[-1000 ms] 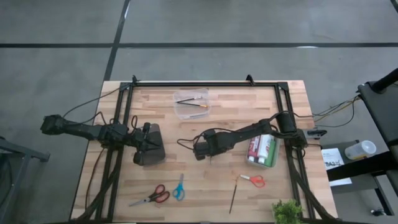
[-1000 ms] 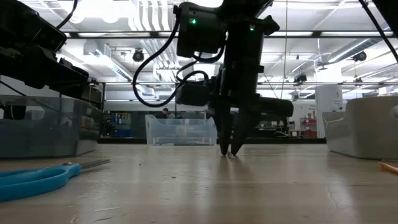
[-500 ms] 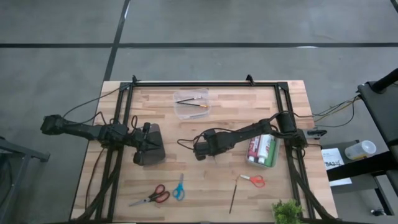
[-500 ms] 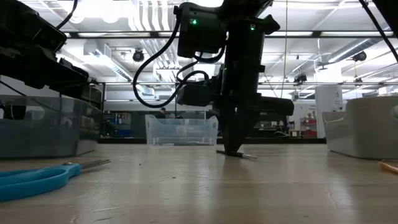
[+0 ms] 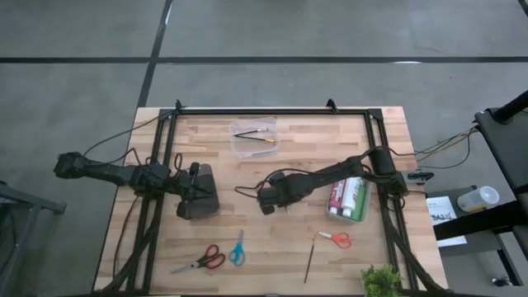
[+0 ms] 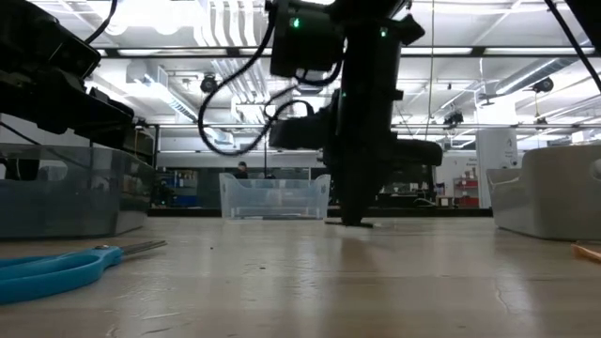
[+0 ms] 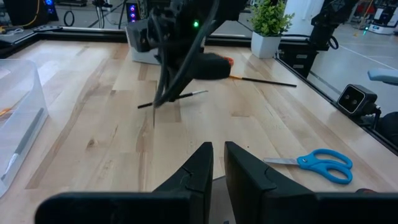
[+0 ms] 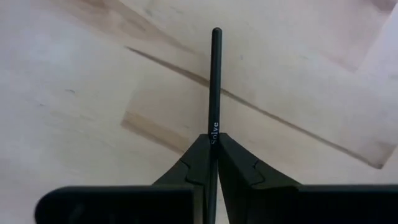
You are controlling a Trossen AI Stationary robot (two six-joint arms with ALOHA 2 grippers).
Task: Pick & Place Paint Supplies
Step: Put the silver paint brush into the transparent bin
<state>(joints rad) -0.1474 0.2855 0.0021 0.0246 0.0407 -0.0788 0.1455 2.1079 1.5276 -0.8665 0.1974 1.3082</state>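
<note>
My right gripper (image 5: 268, 200) stands mid-table, pointing down, shut on a thin black brush (image 7: 180, 98). A second brush (image 5: 310, 257) lies flat on the wood near the front right. A pack of green, red and white paint bottles (image 5: 347, 199) lies on its side to the right of my right gripper. At the far middle stands a clear bin (image 5: 254, 137) with brushes in it. My left gripper (image 7: 217, 155) rests at the table's left, its fingers nearly together with nothing between them. My right gripper pinches the brush's black handle (image 8: 213, 129) between its two fingers, some way in from the handle's free end (image 8: 216, 32). The fingers come from above, pointing down, and lie across the brush. The brush lies about level, just off the wood.
Red scissors (image 5: 200, 260) and blue scissors (image 5: 238, 247) lie near the front left. Small orange scissors (image 5: 336, 239) lie at the front right, beside a potted plant (image 5: 380, 280). A black frame (image 5: 272, 110) runs along the table's far edge and sides.
My right gripper has shut on the brush that lay between its open fingers, then risen a little. The brush, first flat on the wood, now hangs about level, slightly higher.
</note>
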